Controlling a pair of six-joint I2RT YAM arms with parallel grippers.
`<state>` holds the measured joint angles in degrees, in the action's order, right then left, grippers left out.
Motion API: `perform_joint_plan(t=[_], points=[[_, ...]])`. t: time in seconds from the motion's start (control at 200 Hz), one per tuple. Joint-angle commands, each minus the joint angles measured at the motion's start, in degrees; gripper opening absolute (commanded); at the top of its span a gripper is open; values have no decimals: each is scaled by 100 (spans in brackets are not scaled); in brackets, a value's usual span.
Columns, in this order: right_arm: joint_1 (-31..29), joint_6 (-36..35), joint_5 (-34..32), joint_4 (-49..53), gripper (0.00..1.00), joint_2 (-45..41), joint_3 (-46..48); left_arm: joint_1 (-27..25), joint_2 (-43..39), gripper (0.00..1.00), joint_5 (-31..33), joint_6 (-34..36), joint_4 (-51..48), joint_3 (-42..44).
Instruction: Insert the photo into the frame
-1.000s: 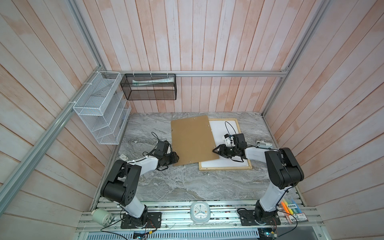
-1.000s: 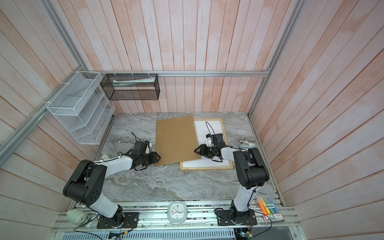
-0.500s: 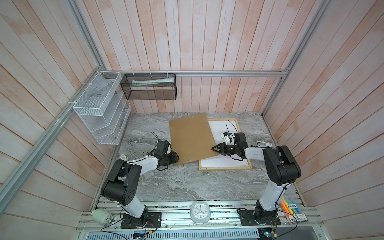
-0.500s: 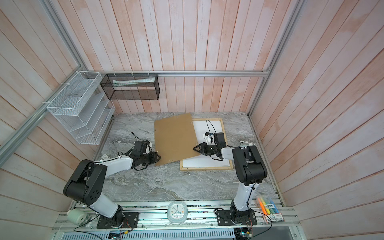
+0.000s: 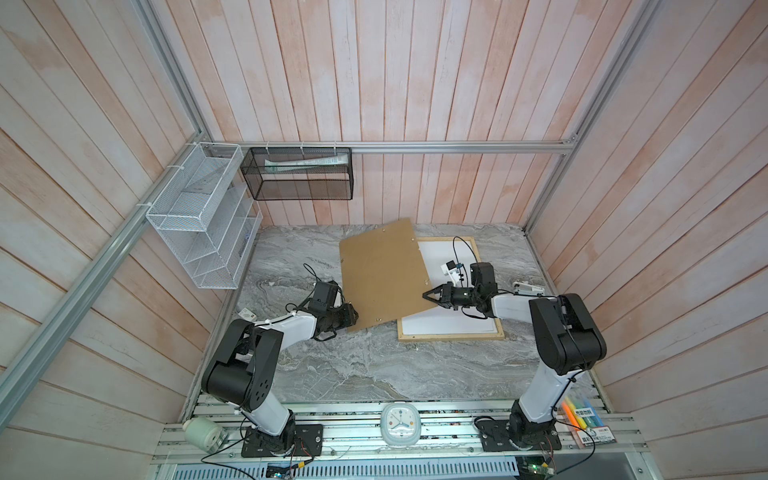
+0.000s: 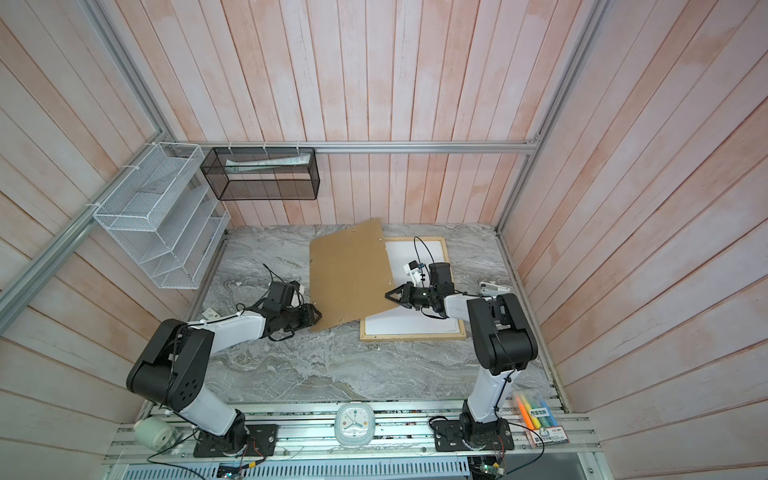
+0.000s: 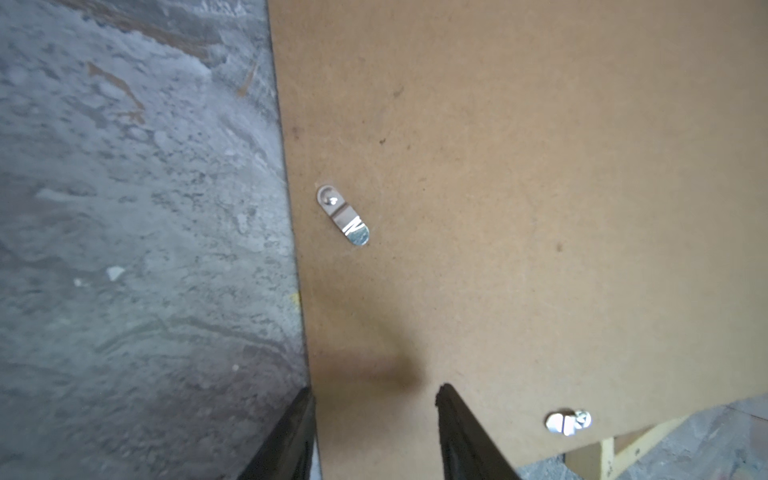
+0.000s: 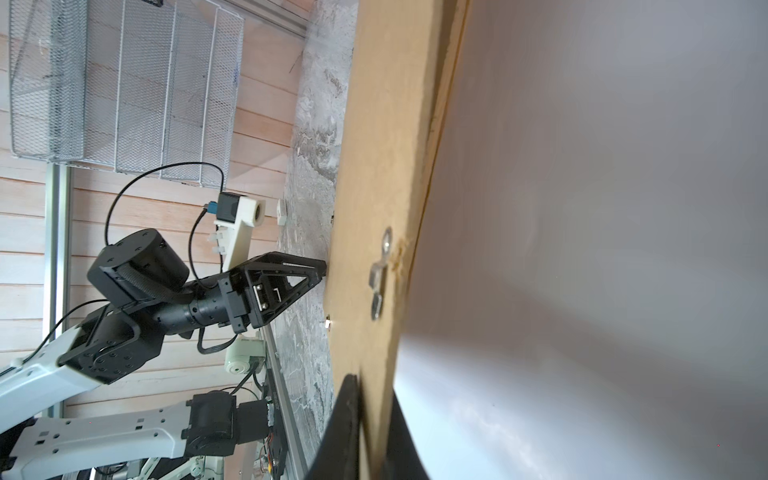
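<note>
The photo lies face down in the frame, its white back showing. The frame [image 5: 451, 336] [image 6: 411, 336] of pale wood lies flat on the marble table. A plain brown backing board [image 5: 382, 274] [image 6: 349, 270] leans across the frame's left side. My right gripper [image 5: 426, 295] [image 6: 387, 294] [image 8: 372, 386] is shut on the board's right edge [image 8: 374, 166], holding that edge off the photo. My left gripper [image 5: 355, 314] [image 6: 319, 314] [image 7: 374, 392] stands open at the board's near left corner [image 7: 519, 187], fingers astride the board's left edge.
A white wire rack [image 5: 199, 232] and a black mesh basket [image 5: 297, 178] hang on the walls at the back left. Small white items lie by the right wall [image 5: 525, 286] and by the left arm [image 5: 246, 313]. Metal turn clips [image 7: 344, 216] sit on the board.
My right gripper has closed on the board's right edge, and the board has tilted up slightly. The left arm has not moved.
</note>
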<state>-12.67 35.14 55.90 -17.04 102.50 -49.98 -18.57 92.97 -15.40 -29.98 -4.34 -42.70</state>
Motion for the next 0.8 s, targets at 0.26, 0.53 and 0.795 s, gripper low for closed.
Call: perform_joint_plan(t=[0.26, 0.53, 0.795], points=[[711, -165, 403, 282, 0, -1740, 534, -57, -812, 50, -365, 192, -380, -98], [1761, 41, 421, 781, 0, -3046, 602, -297, -649, 50, -248, 115, -256, -287], [2778, 4, 270, 1429, 0, -3797, 444, -1047, 221, 50, 158, 62, -276, -1004]])
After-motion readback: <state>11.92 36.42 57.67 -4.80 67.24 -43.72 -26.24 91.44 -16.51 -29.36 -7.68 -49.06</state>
